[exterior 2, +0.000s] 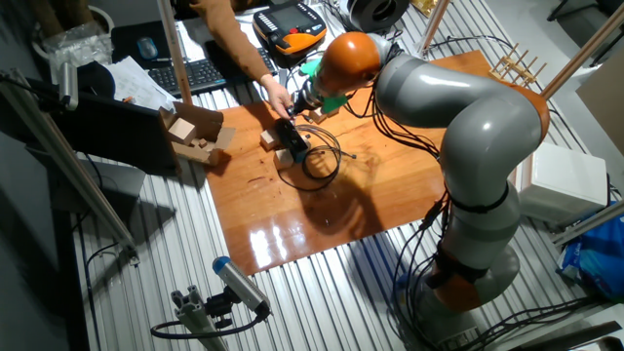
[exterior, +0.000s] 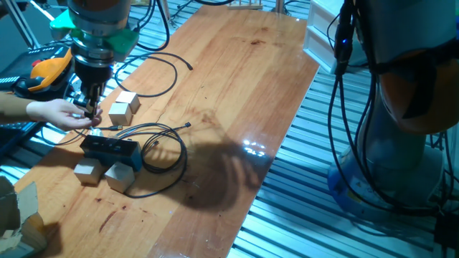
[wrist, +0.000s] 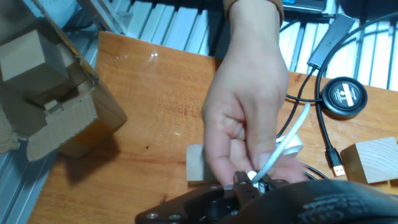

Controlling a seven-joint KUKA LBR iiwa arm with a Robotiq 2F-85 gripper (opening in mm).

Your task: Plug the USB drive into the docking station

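Observation:
The docking station (exterior: 109,148) is a flat dark box on the wooden table, with thin black cables (exterior: 163,147) looping from it. It also shows in the other fixed view (exterior 2: 292,142). My gripper (exterior: 90,109) hangs just above and behind its left end. A person's hand (exterior: 61,115) reaches in from the left and pinches something at my fingertips. In the hand view this hand (wrist: 249,118) holds a thin white piece (wrist: 283,146) against my fingers (wrist: 241,184). I cannot make out the USB drive itself. The hand hides how the jaws stand.
Pale wooden cubes sit behind the dock (exterior: 123,111) and in front of it (exterior: 87,172) (exterior: 120,176). A round black puck (wrist: 344,96) and a loose USB plug (wrist: 336,165) lie right of the hand. A cardboard box (wrist: 56,106) stands at the table's edge. An orange pendant (exterior: 50,68) lies off the table.

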